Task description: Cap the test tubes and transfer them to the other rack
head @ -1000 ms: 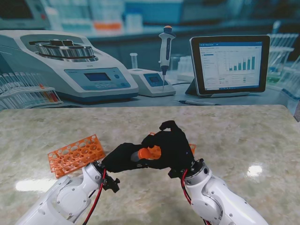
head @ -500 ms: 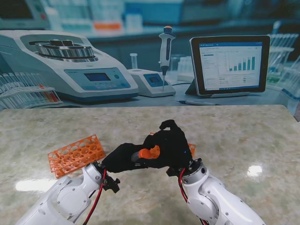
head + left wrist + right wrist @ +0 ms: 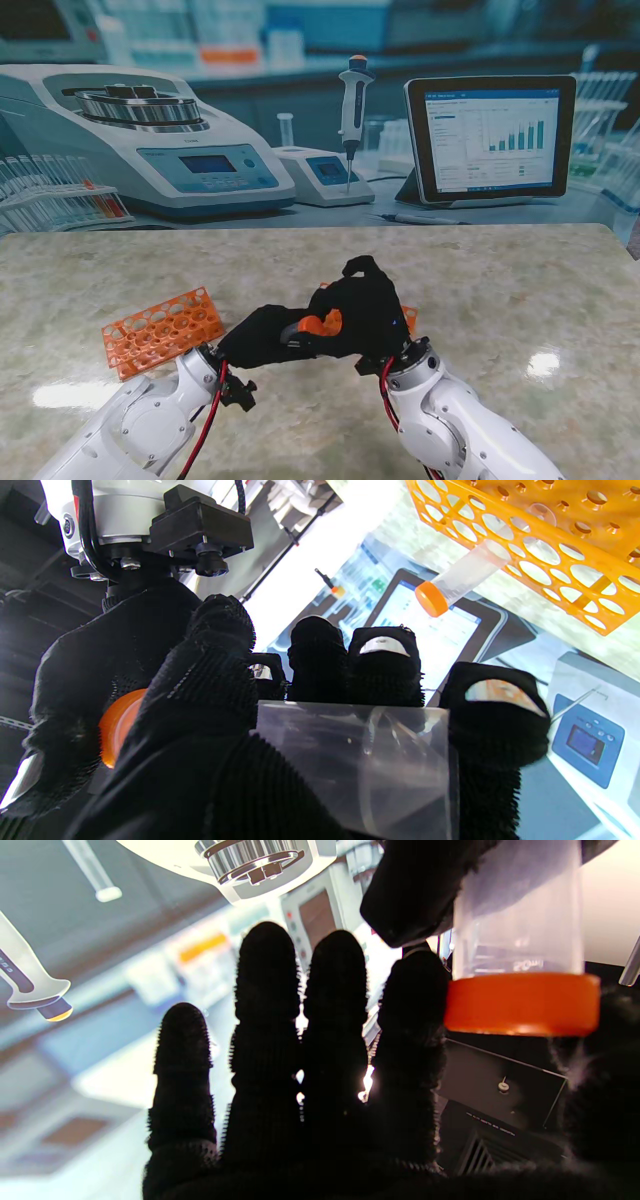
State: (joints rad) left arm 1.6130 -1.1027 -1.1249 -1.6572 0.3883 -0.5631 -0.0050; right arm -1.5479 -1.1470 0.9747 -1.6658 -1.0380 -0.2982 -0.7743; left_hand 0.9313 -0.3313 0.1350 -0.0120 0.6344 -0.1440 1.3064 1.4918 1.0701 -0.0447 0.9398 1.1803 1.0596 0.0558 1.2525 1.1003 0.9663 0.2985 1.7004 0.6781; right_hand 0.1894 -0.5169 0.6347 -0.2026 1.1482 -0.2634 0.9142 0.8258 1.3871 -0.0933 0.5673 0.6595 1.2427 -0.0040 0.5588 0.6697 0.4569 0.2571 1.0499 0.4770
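A: Where is the tube?

B: Both hands meet over the near middle of the counter. The left hand has its black-gloved fingers wrapped around the clear test tube, which lies crosswise in its grip.

A: And the cap?

B: The orange cap sits on the tube's end, between the two hands. In the right wrist view the orange cap is seated square on the clear test tube, with the right hand's thumb side against it.

A: So the right hand is closed on it?

B: The right hand is curled over the cap in the stand view, pinching it on the thumb side. Its other four fingers stand straight, side by side, apart from the cap.

A: The racks?

B: One orange rack lies tilted near the counter's left edge, just left of the left hand, its holes showing nothing in them. A corner of a second orange rack peeks out behind the right hand. The left wrist view shows that second rack close by, with a capped tube leaning out of one of its holes.
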